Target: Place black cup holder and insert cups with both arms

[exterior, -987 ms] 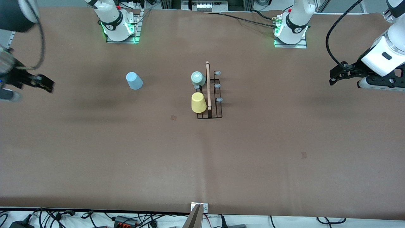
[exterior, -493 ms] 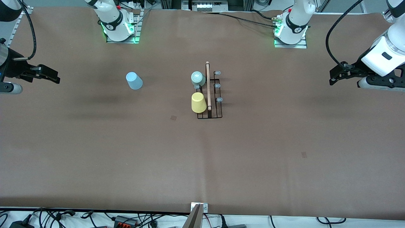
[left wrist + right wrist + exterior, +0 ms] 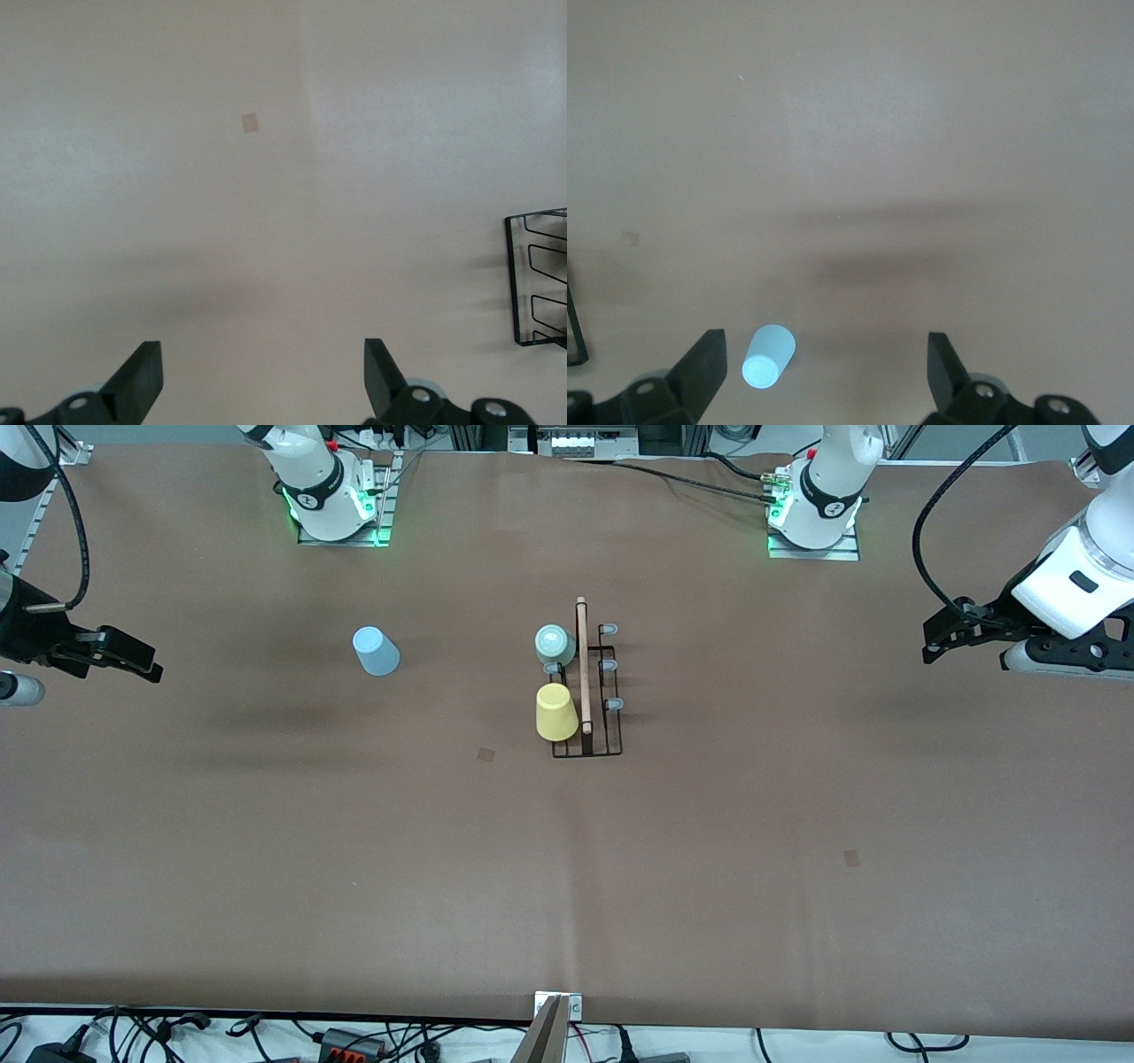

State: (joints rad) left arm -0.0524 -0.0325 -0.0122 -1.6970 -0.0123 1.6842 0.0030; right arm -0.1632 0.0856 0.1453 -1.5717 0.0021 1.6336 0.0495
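The black cup holder (image 3: 599,717) stands mid-table, its wooden rod handle (image 3: 583,664) on top. A mint green cup (image 3: 555,643) and a yellow cup (image 3: 556,712) sit on its pegs on the side toward the right arm's end, the yellow one nearer the camera. A light blue cup (image 3: 376,651) stands narrow end up on the table toward the right arm's end. My right gripper (image 3: 133,662) is open and empty above the table's end; the blue cup (image 3: 769,356) shows between its fingers (image 3: 704,359). My left gripper (image 3: 937,640) is open and empty above the other end, with the holder's edge (image 3: 536,279) in its view.
The brown table cover (image 3: 567,868) has small tape patches (image 3: 486,754) near the holder and nearer the camera (image 3: 851,857). The arm bases (image 3: 332,496) stand along the table's edge farthest from the camera. Cables lie off the table's near edge.
The right arm has turned its gripper slightly. The left arm, the cups and the holder have not moved.
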